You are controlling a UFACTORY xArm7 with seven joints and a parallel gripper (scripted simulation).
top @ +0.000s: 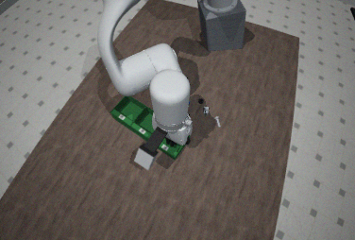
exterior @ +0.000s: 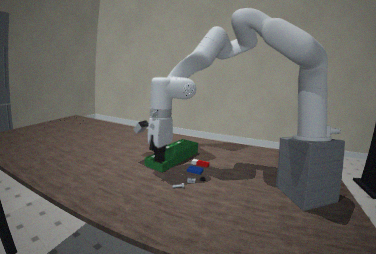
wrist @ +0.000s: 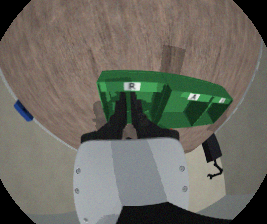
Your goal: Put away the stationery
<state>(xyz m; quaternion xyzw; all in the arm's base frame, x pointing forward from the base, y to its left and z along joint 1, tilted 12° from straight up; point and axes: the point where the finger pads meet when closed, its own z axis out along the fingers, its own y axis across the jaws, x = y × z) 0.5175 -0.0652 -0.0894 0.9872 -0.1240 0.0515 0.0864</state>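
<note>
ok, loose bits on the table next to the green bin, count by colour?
red-and-white piece: 1
blue block: 1
grey piece: 1
black piece: 1
silver bolt: 1
Total: 5

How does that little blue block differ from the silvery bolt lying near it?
The blue block is flat and boxy; the bolt is thin and silvery. The block lies nearer the green bin; the bolt farther off. Both rest on the table, outside the bin.
</note>
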